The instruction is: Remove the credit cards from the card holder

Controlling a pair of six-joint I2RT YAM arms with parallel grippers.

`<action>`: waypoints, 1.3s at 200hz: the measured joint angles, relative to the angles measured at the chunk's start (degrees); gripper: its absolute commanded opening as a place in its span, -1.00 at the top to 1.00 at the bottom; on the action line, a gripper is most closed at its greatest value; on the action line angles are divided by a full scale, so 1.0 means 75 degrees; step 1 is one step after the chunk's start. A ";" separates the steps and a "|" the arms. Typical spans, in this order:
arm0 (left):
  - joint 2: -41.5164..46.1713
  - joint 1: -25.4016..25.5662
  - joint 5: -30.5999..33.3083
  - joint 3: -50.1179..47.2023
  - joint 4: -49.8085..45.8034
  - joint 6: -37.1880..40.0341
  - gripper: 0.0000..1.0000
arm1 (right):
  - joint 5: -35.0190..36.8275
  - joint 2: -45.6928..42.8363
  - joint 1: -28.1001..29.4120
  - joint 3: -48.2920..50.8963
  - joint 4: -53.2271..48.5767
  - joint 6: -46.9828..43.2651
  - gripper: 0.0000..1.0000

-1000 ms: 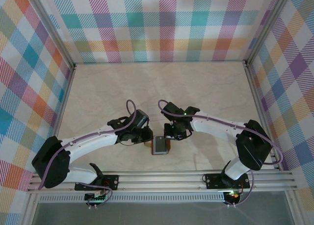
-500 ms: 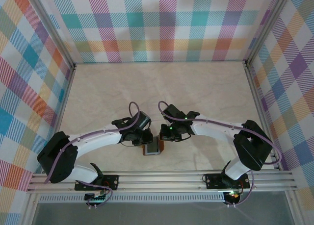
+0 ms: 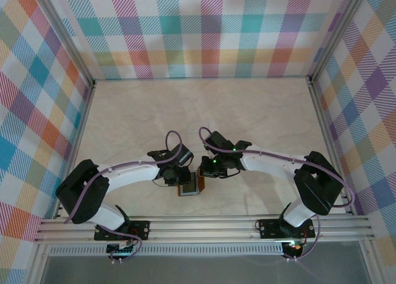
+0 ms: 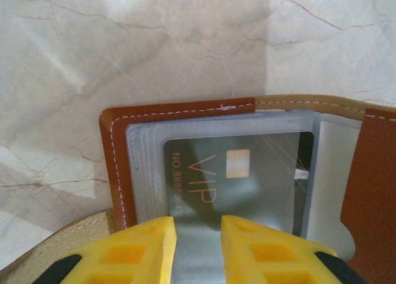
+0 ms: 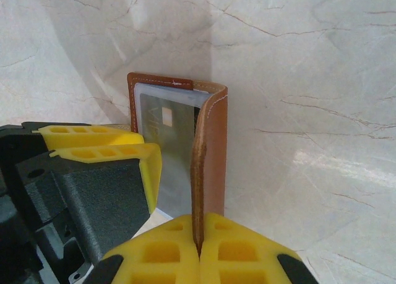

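Update: bringing left gripper (image 4: 198,229), slightly spread, closer onto credit card (image 4: 247,172). Pinching card holder (image 5: 210,142) in right gripper (image 5: 199,227), readying extraction.

card holder (image 4: 117,149): one
credit card (image 4: 247,179), grey, marked VIP: one
grippers: two, left gripper (image 4: 198,234), right gripper (image 5: 199,236)
arms: two, left arm (image 3: 124,175), right arm (image 3: 275,163)

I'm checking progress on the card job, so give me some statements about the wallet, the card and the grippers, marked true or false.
1. The card holder is open. True.
2. The right gripper is shut on the card holder. True.
3. The grey VIP card lies loose outside the holder. False: it sits inside the clear pocket.
4. The left gripper is far from the card holder. False: its fingers sit at the pocket's edge.
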State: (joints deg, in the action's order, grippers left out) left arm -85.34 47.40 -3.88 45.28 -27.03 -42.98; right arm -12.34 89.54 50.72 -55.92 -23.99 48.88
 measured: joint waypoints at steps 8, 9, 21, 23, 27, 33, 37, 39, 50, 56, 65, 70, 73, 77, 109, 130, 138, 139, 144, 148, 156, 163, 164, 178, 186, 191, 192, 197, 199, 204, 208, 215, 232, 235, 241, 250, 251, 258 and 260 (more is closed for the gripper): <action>-0.0044 0.0032 0.0058 0.0052 -0.0061 0.0038 0.43 | 0.0000 0.0000 0.0000 0.0000 0.0000 0.0000 1.00; -0.0050 0.0032 0.0070 0.0058 -0.0067 0.0038 0.42 | 0.0000 0.0000 0.0000 0.0000 0.0000 0.0000 1.00; -0.0099 0.0079 0.0154 0.0140 -0.0172 0.0087 0.42 | 0.0003 0.0003 0.0000 0.0000 0.0000 0.0000 0.99; -0.0105 0.0082 0.0169 0.0154 -0.0189 0.0093 0.42 | 0.0003 0.0003 0.0000 0.0000 0.0000 0.0000 0.99; -0.0117 0.0090 0.0204 0.0169 -0.0210 0.0111 0.41 | 0.0003 0.0003 0.0000 0.0000 0.0000 0.0000 0.99; -0.0134 0.0108 0.0251 0.0192 -0.0259 0.0119 0.41 | 0.0003 0.0003 0.0000 0.0000 0.0000 0.0000 0.99; -0.0146 0.0117 0.0277 0.0207 -0.0291 0.0137 0.41 | 0.0003 0.0003 0.0000 0.0000 0.0000 0.0000 0.99; -0.0149 0.0117 0.0286 0.0213 -0.0300 0.0140 0.40 | 0.0003 0.0003 0.0000 0.0000 0.0000 0.0000 0.99; -0.0160 0.0122 0.0373 0.0242 -0.0402 0.0172 0.40 | 0.0003 0.0003 0.0000 0.0000 0.0000 0.0000 0.99; -0.0157 0.0122 0.0434 0.0242 -0.0449 0.0198 0.40 | 0.0003 0.0003 0.0000 0.0000 0.0000 0.0000 0.99; -0.0160 0.0119 0.0501 0.0242 -0.0539 0.0227 0.39 | 0.0003 0.0006 0.0000 0.0000 0.0000 0.0000 0.98; -0.0157 0.0119 0.0542 0.0242 -0.0589 0.0236 0.39 | 0.0003 0.0006 0.0000 0.0000 0.0000 0.0000 0.98; -0.0157 0.0122 0.0560 0.0242 -0.0609 0.0248 0.39 | 0.0003 0.0006 0.0000 0.0000 0.0000 0.0000 0.98; -0.0157 0.0122 0.0583 0.0242 -0.0621 0.0254 0.39 | 0.0006 0.0006 0.0000 0.0000 -0.0003 0.0000 0.98; -0.0154 0.0122 0.0697 0.0300 -0.0839 0.0291 0.34 | 0.0006 0.0006 0.0000 0.0000 -0.0003 0.0000 0.97; -0.0154 0.0122 0.0749 0.0300 -0.0947 0.0312 0.32 | 0.0006 0.0006 0.0000 0.0000 -0.0003 0.0000 0.96; -0.0157 0.0119 0.0764 0.0300 -0.0965 0.0312 0.32 | 0.0006 0.0006 0.0000 0.0000 -0.0003 0.0000 0.95; -0.0157 0.0119 0.0764 0.0300 -0.0965 0.0312 0.32 | 0.0006 0.0006 0.0000 0.0000 -0.0003 0.0000 0.95; -0.0157 0.0122 0.0766 0.0300 -0.0970 0.0312 0.32 | 0.0006 0.0006 0.0000 0.0000 -0.0003 0.0000 0.94; -0.0157 0.0122 0.0766 0.0300 -0.0973 0.0312 0.32 | 0.0006 0.0006 0.0000 0.0000 -0.0003 0.0000 0.93; -0.0160 0.0122 0.0769 0.0300 -0.0973 0.0315 0.32 | 0.0009 0.0006 0.0000 0.0000 -0.0003 0.0000 0.91; -0.0160 0.0119 0.0772 0.0300 -0.0970 0.0312 0.33 | 0.0009 0.0006 0.0000 0.0000 -0.0006 0.0000 0.88; -0.0160 0.0122 0.0772 0.0300 -0.0970 0.0312 0.33 | 0.0009 0.0006 0.0000 0.0000 -0.0006 -0.0003 0.87; -0.0160 0.0122 0.0775 0.0294 -0.0959 0.0315 0.33 | 0.0038 0.0006 0.0000 0.0000 -0.0017 -0.0003 0.70; -0.0160 0.0122 0.0772 0.0286 -0.0950 0.0312 0.33 | 0.0082 0.0006 -0.0003 0.0000 -0.0050 0.0006 0.60; -0.0160 0.0122 0.0775 0.0283 -0.0944 0.0312 0.33 | 0.0122 0.0006 -0.0003 0.0000 -0.0073 -0.0017 0.54; -0.0160 0.0122 0.0778 0.0283 -0.0947 0.0312 0.34 | 0.0128 0.0006 -0.0003 0.0000 -0.0079 -0.0015 0.53; -0.0163 0.0122 0.0790 0.0274 -0.0950 0.0312 0.34 | 0.0181 0.0006 -0.0003 0.0000 -0.0125 -0.0041 0.48; -0.0163 0.0122 0.0793 0.0268 -0.0950 0.0312 0.34 | 0.0195 0.0006 -0.0009 0.0000 -0.0140 -0.0032 0.46; -0.0166 0.0122 0.0793 0.0259 -0.0947 0.0312 0.34 | 0.0262 0.0006 -0.0009 0.0000 -0.0189 -0.0058 0.43; -0.0166 0.0122 0.0793 0.0254 -0.0935 0.0312 0.34 | 0.0338 0.0006 -0.0015 0.0000 -0.0251 -0.0038 0.40; -0.0166 0.0122 0.0790 0.0248 -0.0921 0.0312 0.34 | 0.0455 0.0006 -0.0015 0.0000 -0.0364 -0.0067 0.36; -0.0169 0.0122 0.0787 0.0239 -0.0901 0.0312 0.34 | 0.0772 0.0006 -0.0015 0.0000 -0.0632 -0.0184 0.24; -0.0172 0.0122 0.0787 0.0239 -0.0895 0.0312 0.34 | 0.0836 0.0006 -0.0015 0.0000 -0.0699 -0.0187 0.21; -0.0172 0.0122 0.0784 0.0239 -0.0880 0.0312 0.34 | 0.0944 0.0006 -0.0015 0.0000 -0.0784 -0.0204 0.14; -0.0175 0.0122 0.0784 0.0236 -0.0851 0.0312 0.34 | 0.1105 0.0020 -0.0015 -0.0009 -0.0927 -0.0280 0.05; -0.0175 0.0122 0.0784 0.0236 -0.0851 0.0312 0.34 | 0.1139 0.0023 -0.0015 -0.0015 -0.0947 -0.0312 0.04; -0.0175 0.0119 0.0778 0.0233 -0.0828 0.0309 0.34 | 0.1259 0.0058 -0.0015 -0.0032 -0.1055 -0.0370 -0.05; -0.0175 0.0122 0.0772 0.0233 -0.0822 0.0309 0.34 | 0.1303 0.0079 -0.0015 -0.0041 -0.1096 -0.0364 -0.08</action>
State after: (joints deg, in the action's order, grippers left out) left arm -86.65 48.31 1.91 47.03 -33.19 -40.66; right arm -2.57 90.13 50.61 -56.23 -32.21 46.15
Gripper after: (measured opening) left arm 0.332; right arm 0.471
